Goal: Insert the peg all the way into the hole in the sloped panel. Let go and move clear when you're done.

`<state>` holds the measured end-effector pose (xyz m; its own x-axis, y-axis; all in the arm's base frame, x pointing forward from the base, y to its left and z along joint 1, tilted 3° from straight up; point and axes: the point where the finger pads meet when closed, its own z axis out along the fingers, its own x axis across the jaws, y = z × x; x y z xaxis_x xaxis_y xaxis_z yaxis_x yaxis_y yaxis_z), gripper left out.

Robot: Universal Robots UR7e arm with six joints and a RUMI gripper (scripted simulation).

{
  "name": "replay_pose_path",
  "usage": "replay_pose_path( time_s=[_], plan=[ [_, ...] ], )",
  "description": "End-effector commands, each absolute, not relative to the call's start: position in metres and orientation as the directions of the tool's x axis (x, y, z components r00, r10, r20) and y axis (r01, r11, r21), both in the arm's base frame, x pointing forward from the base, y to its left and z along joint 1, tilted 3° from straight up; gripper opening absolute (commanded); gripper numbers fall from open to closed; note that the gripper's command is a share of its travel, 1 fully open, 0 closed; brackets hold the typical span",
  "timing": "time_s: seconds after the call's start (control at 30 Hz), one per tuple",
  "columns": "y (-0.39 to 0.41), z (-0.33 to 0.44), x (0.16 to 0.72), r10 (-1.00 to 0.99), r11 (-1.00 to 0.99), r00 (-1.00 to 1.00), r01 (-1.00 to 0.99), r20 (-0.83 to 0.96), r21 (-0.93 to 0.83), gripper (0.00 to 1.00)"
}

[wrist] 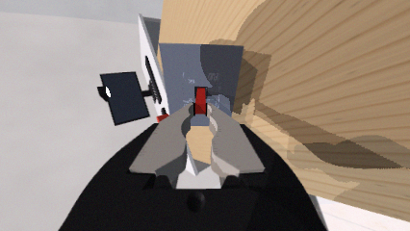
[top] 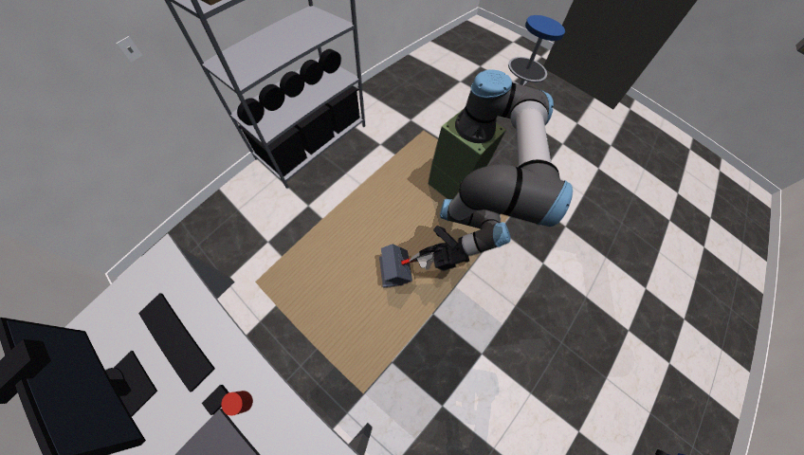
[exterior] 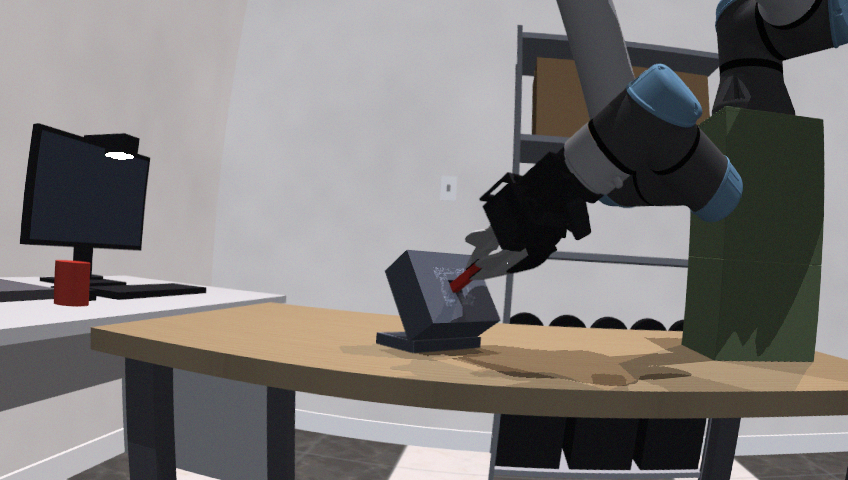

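A dark grey block with a sloped panel (top: pixel 389 264) (exterior: pixel 425 285) (wrist: pixel 183 72) stands on a flat base on the wooden table (top: pixel 333 304) (exterior: pixel 249 350). My gripper (top: pixel 416 259) (exterior: pixel 480 265) (wrist: pixel 200 103) is shut on the red peg (top: pixel 405 261) (exterior: pixel 464 278) (wrist: pixel 200 101) and holds it by its rear end. The peg's front end is in the hole in the panel's face. A short red length shows between the fingertips and the panel. The fingertips are close to the panel face.
The arm's green pedestal (top: pixel 459 154) (exterior: pixel 755 237) stands on the table's far end. A white desk (top: pixel 169 360) (exterior: pixel 35 321) with a monitor (exterior: pixel 83 190), keyboard and red cup (top: pixel 236 402) (exterior: pixel 72 282) stands beside the table. A metal shelf (top: pixel 282 84) stands by the wall.
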<state>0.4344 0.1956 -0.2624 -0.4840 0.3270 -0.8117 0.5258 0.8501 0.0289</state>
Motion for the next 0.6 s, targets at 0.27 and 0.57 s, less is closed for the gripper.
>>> replay_pose_path(
  time_s=[0.27,0.57],
  plan=[
    [0.1957,-0.2615,0.4343,0.327,0.850,-0.483,0.526,-0.812,0.029,0.13],
    [0.1957,-0.2615,0.4343,0.327,0.850,-0.483,0.526,-0.812,0.029,0.23]
  ],
)
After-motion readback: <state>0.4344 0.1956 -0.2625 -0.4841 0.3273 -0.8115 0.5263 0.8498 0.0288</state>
